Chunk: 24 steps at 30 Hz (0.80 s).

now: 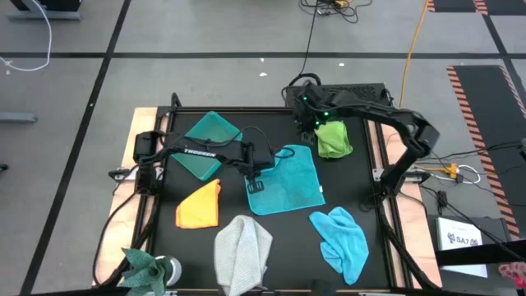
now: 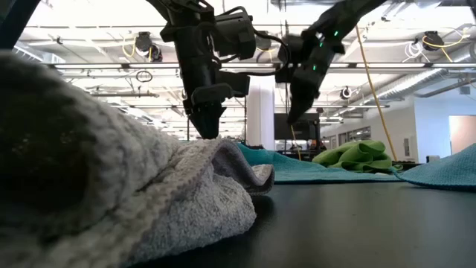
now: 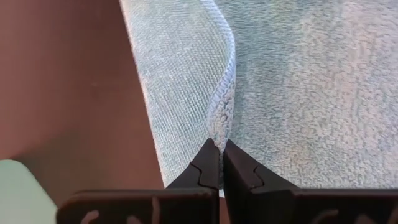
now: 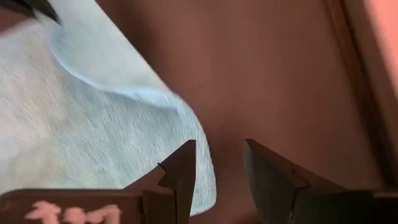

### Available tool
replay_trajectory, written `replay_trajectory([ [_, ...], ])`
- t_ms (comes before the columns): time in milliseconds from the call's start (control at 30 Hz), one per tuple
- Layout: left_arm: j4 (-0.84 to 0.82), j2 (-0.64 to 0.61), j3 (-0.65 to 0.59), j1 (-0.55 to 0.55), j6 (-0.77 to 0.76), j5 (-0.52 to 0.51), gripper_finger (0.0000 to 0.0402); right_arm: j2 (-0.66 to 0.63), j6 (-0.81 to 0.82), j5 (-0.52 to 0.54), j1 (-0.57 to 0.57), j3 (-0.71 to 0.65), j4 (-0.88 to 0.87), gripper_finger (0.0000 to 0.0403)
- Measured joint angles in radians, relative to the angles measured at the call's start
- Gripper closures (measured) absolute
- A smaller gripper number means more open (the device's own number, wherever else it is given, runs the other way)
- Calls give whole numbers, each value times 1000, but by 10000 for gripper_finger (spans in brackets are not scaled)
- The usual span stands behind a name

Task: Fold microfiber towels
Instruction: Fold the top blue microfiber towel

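The teal towel [image 1: 288, 185] lies spread in the middle of the black table top. My left gripper [image 1: 254, 176] is shut on its left edge and shows in the low view [image 2: 206, 128] behind the grey towel [image 2: 111, 193]. My right gripper [image 1: 306, 125] hangs open above the towel's far corner [image 4: 186, 124], with nothing between its fingers. The lime green towel [image 1: 333, 138] lies bunched at the far right. Along the near side lie the orange-yellow towel [image 1: 200, 205], the grey towel [image 1: 244, 251] and the light blue towel [image 1: 341, 238]. My left gripper pinches a raised ridge of the teal towel's left edge [image 3: 219, 127] between its two fingertips. The fingers come steeply from above, pointing down. The ridge stands up a little at the fingertips, while the rest of the towel lies flat on the table.
A flat teal cloth lies at the far left, beside my left arm. A dark green crumpled thing [image 1: 146, 267] sits at the near left corner. Wooden rails [image 1: 123, 205] border the table top on the left and right.
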Motion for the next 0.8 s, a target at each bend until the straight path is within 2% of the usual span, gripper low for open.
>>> replay_trajectory([
  [300,-1,0,0,-29,-19,3,398,143,-85,-69,-1,0,-5,275],
  [567,0,0,0,-29,-38,25,396,157,-120,-130,5,0,73,275],
  [800,1,0,0,-29,-54,27,398,157,-177,-181,32,0,70,275],
])
